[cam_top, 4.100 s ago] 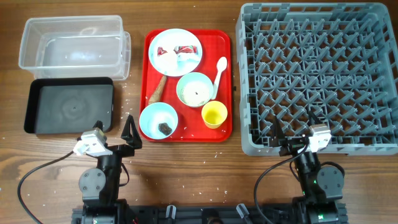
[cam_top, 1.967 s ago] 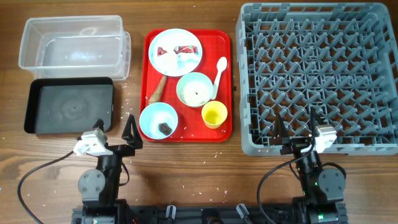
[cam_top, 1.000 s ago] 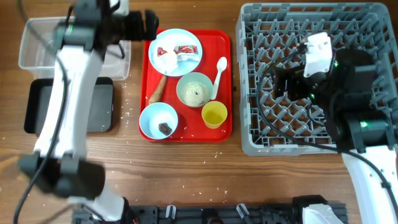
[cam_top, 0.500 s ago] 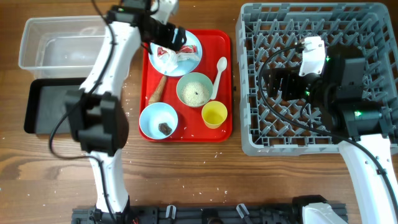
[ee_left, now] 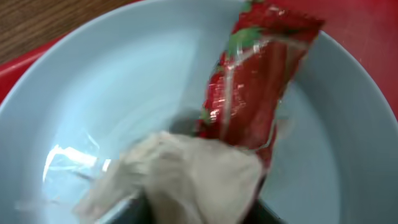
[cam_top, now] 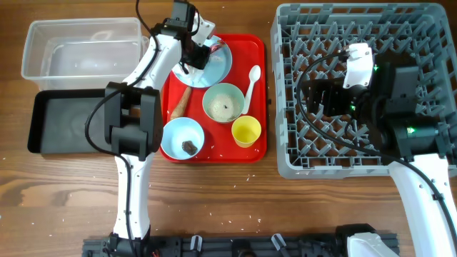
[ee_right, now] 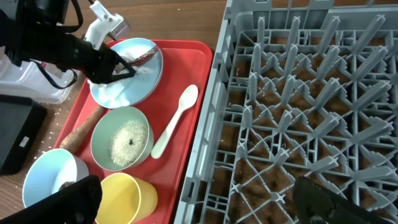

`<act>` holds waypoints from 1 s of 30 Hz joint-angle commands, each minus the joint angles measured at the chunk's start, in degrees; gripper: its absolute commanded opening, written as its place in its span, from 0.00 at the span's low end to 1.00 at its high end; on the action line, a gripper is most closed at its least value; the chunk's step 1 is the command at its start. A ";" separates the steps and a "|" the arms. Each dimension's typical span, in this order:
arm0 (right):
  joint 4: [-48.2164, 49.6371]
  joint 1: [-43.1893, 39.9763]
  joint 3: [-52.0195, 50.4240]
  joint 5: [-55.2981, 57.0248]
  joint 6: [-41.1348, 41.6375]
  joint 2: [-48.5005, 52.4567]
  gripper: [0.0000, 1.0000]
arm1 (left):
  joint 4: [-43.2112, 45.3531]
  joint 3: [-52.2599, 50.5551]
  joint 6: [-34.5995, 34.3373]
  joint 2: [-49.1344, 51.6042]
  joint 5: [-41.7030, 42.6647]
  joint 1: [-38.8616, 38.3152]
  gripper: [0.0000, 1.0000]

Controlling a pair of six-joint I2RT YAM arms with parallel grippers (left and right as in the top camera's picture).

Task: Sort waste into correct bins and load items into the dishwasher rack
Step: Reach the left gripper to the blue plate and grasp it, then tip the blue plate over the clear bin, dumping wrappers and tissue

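Note:
My left gripper (cam_top: 194,56) is down on the pale blue plate (cam_top: 218,66), at the back of the red tray. In the left wrist view its jaws (ee_left: 199,214) are shut on a crumpled white wrapper (ee_left: 186,180) and a red-printed wrapper (ee_left: 255,87). My right gripper (cam_top: 321,93) hangs open and empty over the grey dishwasher rack (cam_top: 421,43). On the tray sit a brown cone (cam_top: 181,103), a bowl of rice grains (cam_top: 223,103), a bowl with a dark lump (cam_top: 189,146), a yellow cup (cam_top: 246,131) and a white spoon (cam_top: 251,80).
The clear tub (cam_top: 82,46) stands at the back left, with the black tray (cam_top: 68,121) just in front of it. The red tray (cam_top: 260,43) lies between these bins and the rack. Loose rice grains dot the wooden table around the tray.
My left arm has come down onto the plate and its jaws have closed around both wrappers. The right arm has risen and stays open.

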 commanded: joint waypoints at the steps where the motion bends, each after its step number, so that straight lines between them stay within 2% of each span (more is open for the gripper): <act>1: 0.00 0.02 1.55 -0.76 0.79 0.44 1.00 | -1.05 -0.57 -0.79 2.93 0.09 -0.33 0.04; 4: 0.00 0.02 1.55 -0.76 0.79 0.44 1.00 | -1.11 0.07 -8.31 0.79 0.09 -0.28 0.04; 8: 0.02 0.04 1.55 -0.76 0.79 0.44 1.00 | -1.79 1.33 -18.10 -9.60 0.07 0.61 0.04; 12: 0.59 0.02 1.55 -0.76 0.79 0.44 1.00 | -2.86 1.33 -23.41 -20.33 -0.70 4.28 0.04; 15: 0.94 0.04 1.55 -0.76 0.79 0.44 1.00 | -5.11 1.33 -26.29 -25.03 -6.01 10.21 0.04; 20: 1.03 0.04 1.55 -0.76 0.76 0.44 1.00 | -5.99 0.96 -33.00 -22.71 -9.42 21.18 0.04; 23: 1.11 0.04 1.55 -0.76 0.79 0.44 1.00 | -4.42 0.96 -33.16 -18.23 -10.25 25.53 0.04; 26: 1.07 0.02 1.53 -0.74 0.79 0.44 1.00 | -2.36 0.94 -40.98 -11.85 -10.75 27.74 0.04; 27: 1.07 0.04 1.51 -0.76 0.81 0.44 1.00 | -2.40 0.94 -45.44 -10.10 -11.06 28.17 0.04; 30: 1.07 0.04 1.51 -0.76 0.87 0.44 1.00 | -2.80 0.94 -53.70 -7.67 -11.04 28.39 0.04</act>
